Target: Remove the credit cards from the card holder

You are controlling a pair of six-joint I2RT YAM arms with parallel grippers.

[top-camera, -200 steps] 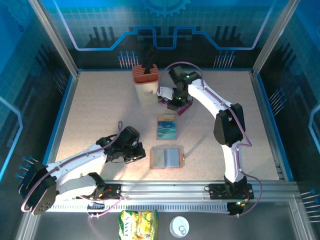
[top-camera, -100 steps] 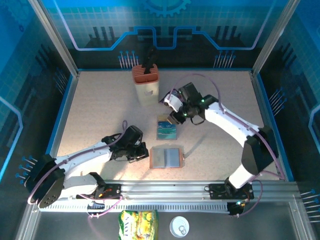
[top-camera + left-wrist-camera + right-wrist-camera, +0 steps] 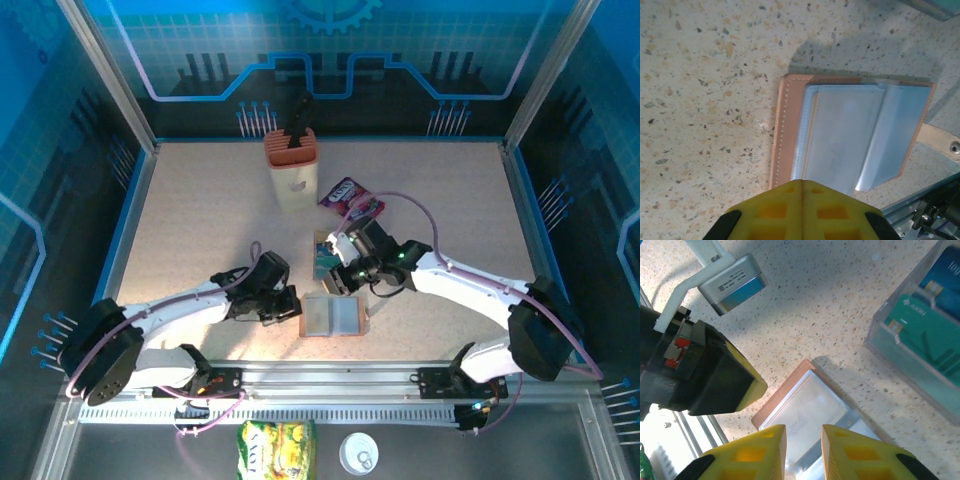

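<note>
R gripper (image 3: 804,440), fingers narrowly apart w/ nothing between, has been swung from the purple packet (image 3: 350,197) to over the open card holder (image 3: 850,135) at front-centre, L gripper (image 3: 802,187) pressed shut at its edge, so another pull is judged next; some credit cards (image 3: 912,315) lie in the clear box (image 3: 879,332).

I see a purple snack packet (image 3: 350,197) just beside a cream cup (image 3: 294,186) near the far edge of the tabletop (image 3: 200,220), and a clear plastic box (image 3: 912,377) around its centre.
</note>
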